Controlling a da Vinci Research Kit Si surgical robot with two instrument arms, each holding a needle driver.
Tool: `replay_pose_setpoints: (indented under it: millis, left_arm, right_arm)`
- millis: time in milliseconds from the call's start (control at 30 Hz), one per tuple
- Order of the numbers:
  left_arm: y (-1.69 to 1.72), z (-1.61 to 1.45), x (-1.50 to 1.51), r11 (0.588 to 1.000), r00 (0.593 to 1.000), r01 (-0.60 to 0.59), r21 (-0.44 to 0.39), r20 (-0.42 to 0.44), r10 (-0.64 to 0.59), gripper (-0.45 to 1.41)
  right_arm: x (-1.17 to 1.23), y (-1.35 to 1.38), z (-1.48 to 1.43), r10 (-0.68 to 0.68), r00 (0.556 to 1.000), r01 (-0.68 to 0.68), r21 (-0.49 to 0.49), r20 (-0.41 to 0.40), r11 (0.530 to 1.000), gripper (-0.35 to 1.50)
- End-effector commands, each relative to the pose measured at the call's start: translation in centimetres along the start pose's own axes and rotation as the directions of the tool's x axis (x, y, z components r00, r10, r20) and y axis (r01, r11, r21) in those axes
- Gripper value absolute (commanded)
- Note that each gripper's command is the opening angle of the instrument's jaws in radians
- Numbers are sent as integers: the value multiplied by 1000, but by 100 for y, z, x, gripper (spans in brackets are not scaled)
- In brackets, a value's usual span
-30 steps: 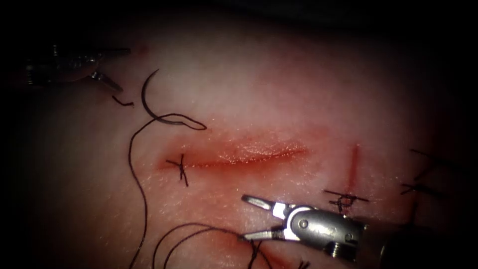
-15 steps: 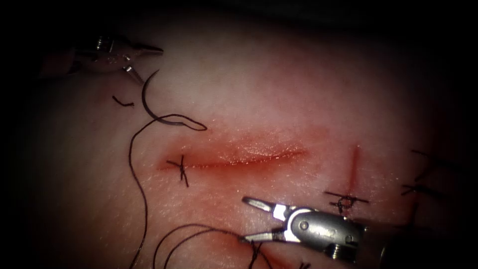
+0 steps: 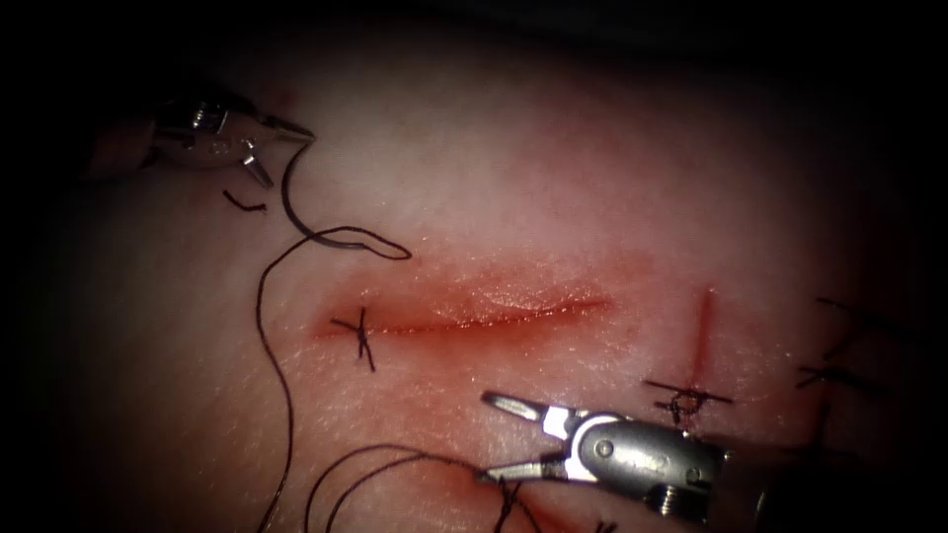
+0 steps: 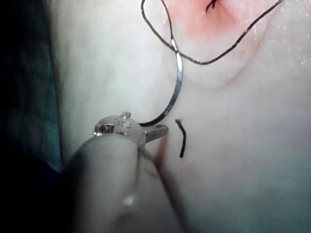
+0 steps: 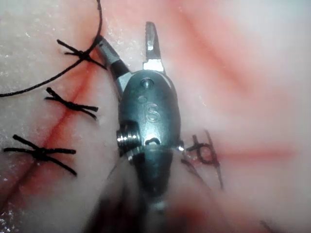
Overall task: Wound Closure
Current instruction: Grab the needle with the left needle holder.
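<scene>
Left pincer (image 3: pixel 276 148) jaws spread, holding nothing; right pincer (image 3: pixel 491 434) jaws spread, holding nothing.

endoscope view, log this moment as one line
left tool: open, at needle tip | right tool: open, holds nothing | needle: lying on tissue, left of cut | thread: slack
</scene>
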Motion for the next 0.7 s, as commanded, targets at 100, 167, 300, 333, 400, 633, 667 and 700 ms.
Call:
replay_pose_setpoints:
  millis: [100,167,300,333,400,633,667,700]
  left_arm:
    - [-8,7,1,999,999,-31,-29,8,32,-13]
    - [-7,11,5,997,998,-53,-57,15,54,-18]
    - [-5,16,11,994,996,-85,-68,23,86,-11]
    - [-4,17,12,994,995,-90,-67,27,92,-5]
    - [-2,19,14,993,995,-96,-66,27,98,-3]
    - [1,20,16,993,995,-97,-67,31,99,-33]
    - [1,20,16,993,995,-96,-67,31,98,-45]
    - [1,20,17,994,996,-84,-66,31,86,-45]
  right_arm:
    - [-5,-2,9,1,1000,-1,1,-1,1000,88]
    - [-5,-2,9,1,1000,-1,1,-1,1000,88]
    - [-5,-2,9,1,1000,-1,1,-1,1000,88]
    - [-5,-1,9,1,1000,-1,0,-1,1000,88]
    - [-5,-1,9,1,1000,-1,0,-1,1000,88]
    - [-5,0,9,2,1000,-2,-1,-1,1000,89]
    - [-5,0,10,2,1000,-2,-1,-1,1000,89]
    - [-5,-1,10,2,1000,-2,-1,-1,1000,89]
